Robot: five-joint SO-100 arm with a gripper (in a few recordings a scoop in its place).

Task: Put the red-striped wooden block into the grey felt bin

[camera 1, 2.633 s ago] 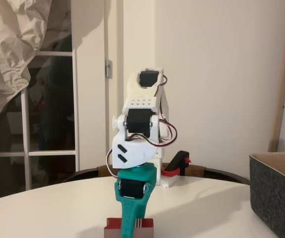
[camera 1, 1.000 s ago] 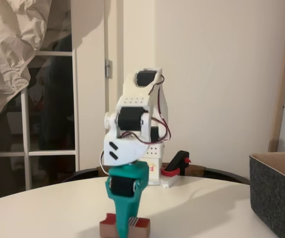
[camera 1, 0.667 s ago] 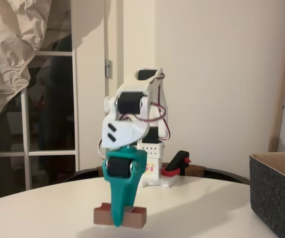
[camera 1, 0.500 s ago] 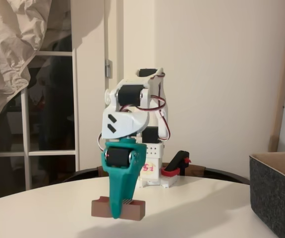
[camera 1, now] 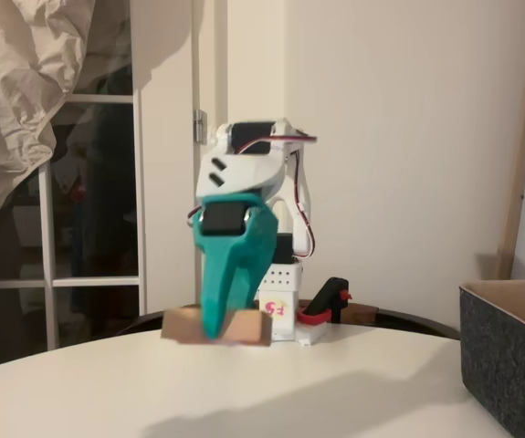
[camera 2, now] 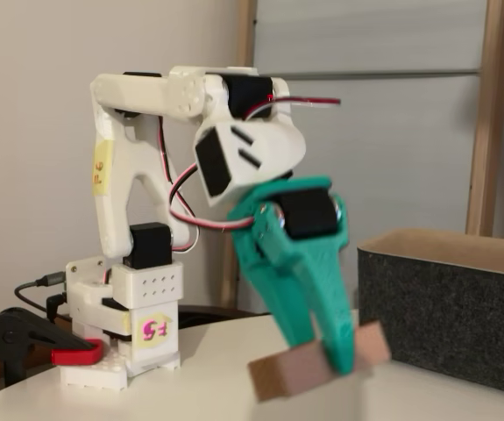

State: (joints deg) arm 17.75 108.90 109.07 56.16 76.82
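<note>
We had the gripper (camera 1: 215, 327) clenched on the red-striped wooden block (camera 2: 318, 373), long axis roughly level, clear of the table (camera 1: 335, 383), with the grey felt bin (camera 2: 449, 303) off to picture-right in both fixed views.

Matt teal plastic gripper (camera 2: 326, 346), glossy white plastic arm (camera 2: 138, 132), raw tan wooden block (camera 2: 317, 373), rough charcoal felt bin (camera 2: 449, 324), smooth white table (camera 1: 335, 383).

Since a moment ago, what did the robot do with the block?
The claw, shut on the block, has lifted it off the table into the air. The bin stayed where it was, at the right in this fixed view.
</note>
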